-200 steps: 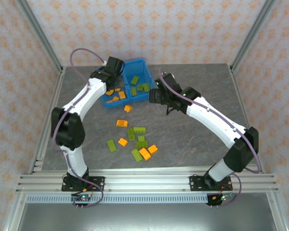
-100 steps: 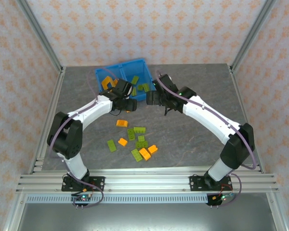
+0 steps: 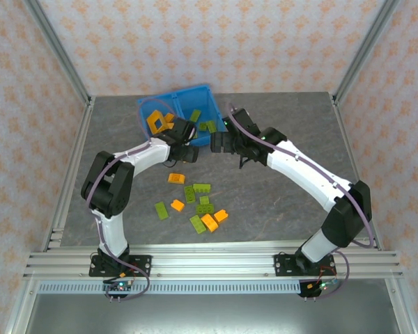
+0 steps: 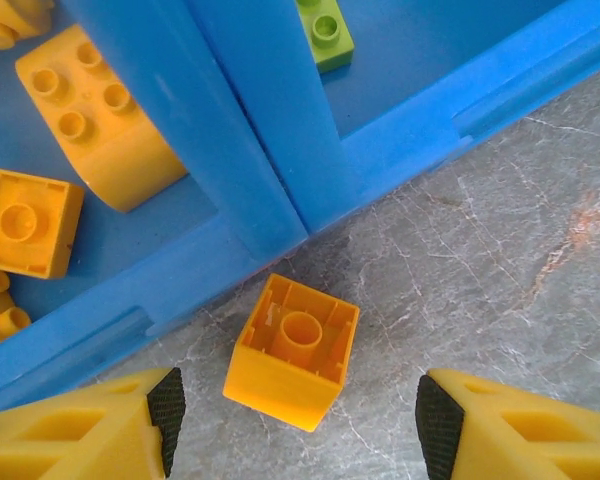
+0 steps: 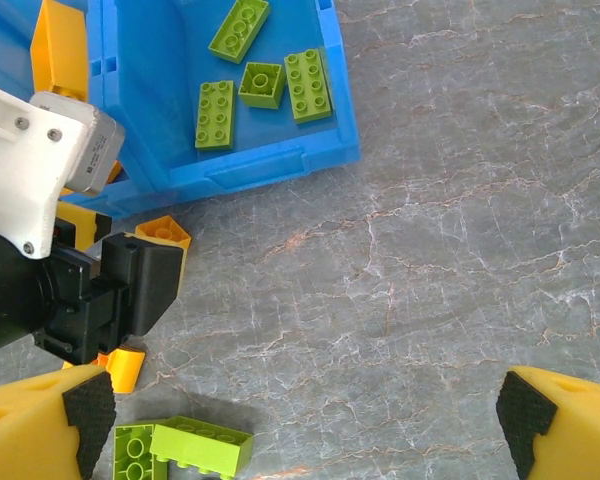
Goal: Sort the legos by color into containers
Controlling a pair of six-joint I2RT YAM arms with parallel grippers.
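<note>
The blue bin (image 3: pixel 177 95) sits askew at the back of the table. Its left compartment holds orange legos (image 4: pixel 100 120) and its right compartment holds green legos (image 5: pixel 262 84). My left gripper (image 4: pixel 300 425) is open and low over the table just in front of the bin's middle wall (image 4: pixel 270 130). An upside-down orange lego (image 4: pixel 292 350) lies loose between its fingers (image 4: pixel 165 415), touched by neither. My right gripper (image 5: pixel 305 415) is wide open over bare table right of the left gripper (image 3: pixel 184 149), holding nothing.
Several loose orange legos (image 3: pixel 175 178) and green legos (image 3: pixel 202 188) lie scattered mid-table in front of the bin. Two green bricks (image 5: pixel 185 450) lie near my right gripper's left finger. The two grippers are close together. Cage posts stand at the table's back corners.
My left gripper left the orange compartment, came down in front of the bin and opened. The bin stayed where it was. My right gripper opened wider.
</note>
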